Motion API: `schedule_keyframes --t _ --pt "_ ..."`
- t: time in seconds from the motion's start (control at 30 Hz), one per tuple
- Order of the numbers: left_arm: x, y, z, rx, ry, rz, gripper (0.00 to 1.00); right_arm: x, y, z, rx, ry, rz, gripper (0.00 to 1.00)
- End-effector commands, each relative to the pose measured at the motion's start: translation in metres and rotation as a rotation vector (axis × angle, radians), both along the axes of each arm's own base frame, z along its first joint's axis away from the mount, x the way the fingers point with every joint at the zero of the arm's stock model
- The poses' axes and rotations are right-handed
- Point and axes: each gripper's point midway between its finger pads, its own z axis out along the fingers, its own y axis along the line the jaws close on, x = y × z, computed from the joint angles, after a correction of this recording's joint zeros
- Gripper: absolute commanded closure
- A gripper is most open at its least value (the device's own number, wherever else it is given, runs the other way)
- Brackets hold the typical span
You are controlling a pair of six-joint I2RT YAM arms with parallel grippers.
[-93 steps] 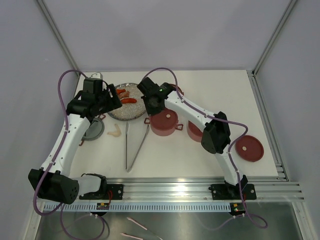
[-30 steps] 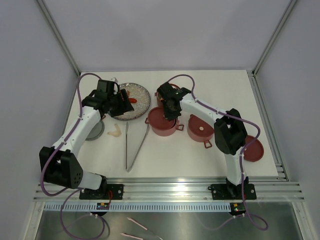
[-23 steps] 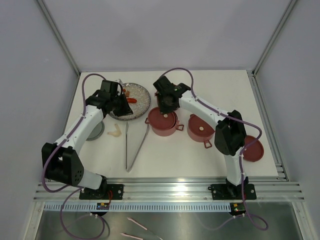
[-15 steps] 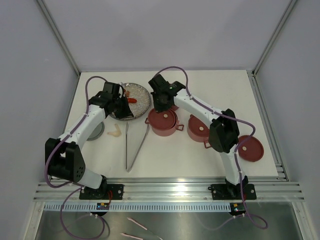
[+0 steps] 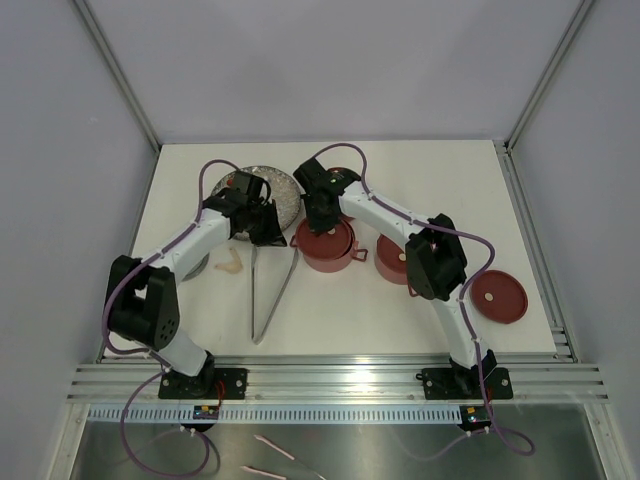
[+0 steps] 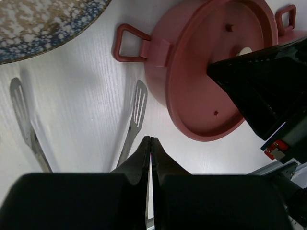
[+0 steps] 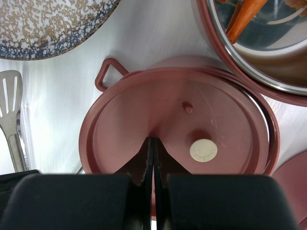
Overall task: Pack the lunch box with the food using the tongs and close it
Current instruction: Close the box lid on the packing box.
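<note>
Every place here is told from the tongs (image 5: 254,300). They lie flat on the counter (image 5: 430,180) in a long thin V. The joined end points back toward the arms. The two open tips point away, toward the speckled plate (image 5: 285,190).

Just left of the tongs sits a small pale curved piece (image 5: 230,265).

The left fingers (image 6: 149,143) hang over the open end of the tongs, close to the right tip. They are pressed together and hold nothing.

Just right of that tip stands a red tier (image 5: 330,250) of the lunch box, with its lid (image 7: 144,124) on. The right fingers (image 7: 152,146) hang over that lid. They are pressed together too, with nothing in them.

Right of the tongs and a bit further off, an open tier (image 7: 273,62) has an orange bit of food (image 7: 242,17) inside. Far to the right of the tongs lies a loose red lid (image 5: 497,297).

I think picking up the tongs would be a job for the left arm. The left arm is much nearer to them. The tongs run long-ways away from the arms, so the left fingers would need to spread, go down, and squeeze across both thin legs.
</note>
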Motion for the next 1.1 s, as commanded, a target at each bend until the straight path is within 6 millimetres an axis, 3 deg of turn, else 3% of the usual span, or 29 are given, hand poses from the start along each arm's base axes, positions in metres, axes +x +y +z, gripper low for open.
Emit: schedule_keyframes --t 0.0,0.37,1.07 --pt "0.008 -0.019 0.003 -0.048 -0.027 -0.031 1.00 -0.006 -0.004 0.005 -0.018 -0.007 0.002 1.00" --pt "0.012 -0.032 -0.014 -0.043 0.000 -0.058 1.00 -0.005 -0.008 0.024 -0.007 -0.042 -0.012 1.00" --pt "0.028 -0.052 -0.022 -0.067 -0.008 -0.074 1.00 -0.005 -0.008 0.058 0.046 -0.093 -0.024 1.00"
